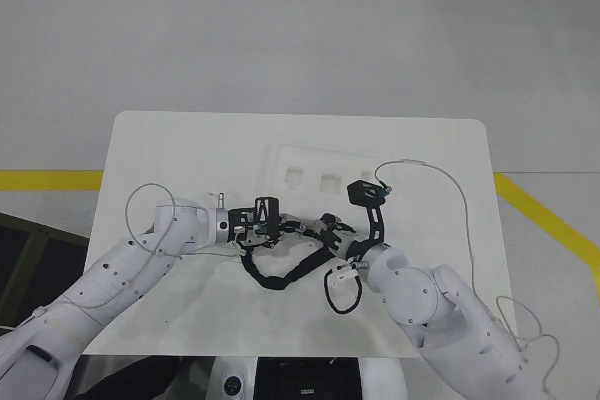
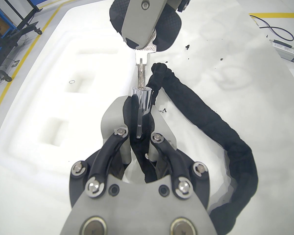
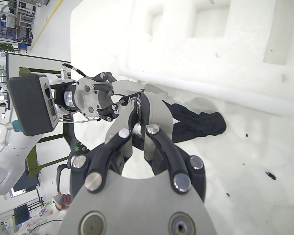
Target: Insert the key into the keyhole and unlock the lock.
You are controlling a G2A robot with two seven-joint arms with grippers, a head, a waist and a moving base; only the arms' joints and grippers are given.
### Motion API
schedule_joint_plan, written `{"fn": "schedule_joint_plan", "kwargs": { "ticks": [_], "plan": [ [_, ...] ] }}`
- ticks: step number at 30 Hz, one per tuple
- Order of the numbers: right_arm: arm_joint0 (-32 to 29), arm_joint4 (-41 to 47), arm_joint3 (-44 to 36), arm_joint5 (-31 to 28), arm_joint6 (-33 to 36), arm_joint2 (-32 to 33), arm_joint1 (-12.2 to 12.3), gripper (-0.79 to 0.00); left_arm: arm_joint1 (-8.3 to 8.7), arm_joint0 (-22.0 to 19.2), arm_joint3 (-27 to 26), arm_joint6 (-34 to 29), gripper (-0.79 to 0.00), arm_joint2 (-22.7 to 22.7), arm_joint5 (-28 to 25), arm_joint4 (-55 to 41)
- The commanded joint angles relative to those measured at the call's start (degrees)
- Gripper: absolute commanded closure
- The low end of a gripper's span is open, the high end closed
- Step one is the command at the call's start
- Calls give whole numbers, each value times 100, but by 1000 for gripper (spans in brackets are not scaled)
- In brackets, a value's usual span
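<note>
Middle of the table (image 1: 160, 150) now: the left gripper (image 2: 139, 116) has its jaws clamped on the chrome lock (image 2: 142, 97), with the keyhole end facing right so the opening is presented square to the other arm. In from the right, the right gripper (image 2: 148, 46) pinches the flat head of the key (image 2: 141, 73). The blade is lined up with the barrel and its tip is at the keyhole mouth; how deep it sits, I can't tell. This looks like the insertion step, with the turn not yet made. The black sleeved chain (image 2: 210, 128) sags in a loop on the near side, out of the way. The count: one key, one lock, one chain, and one foam tray (image 1: 310, 158) on the far side with three recesses.
</note>
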Motion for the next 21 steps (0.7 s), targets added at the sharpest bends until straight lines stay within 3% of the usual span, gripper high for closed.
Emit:
{"fn": "schedule_joint_plan", "kwargs": {
  "ticks": [1,21],
  "plan": [
    [9,-28,13,16,19,-26,-11,0,0,0,0,0,0,0,0,0],
    [154,-138,237,23,3,-184,-150,0,0,0,0,0,0,0,0,0]
  ]
}}
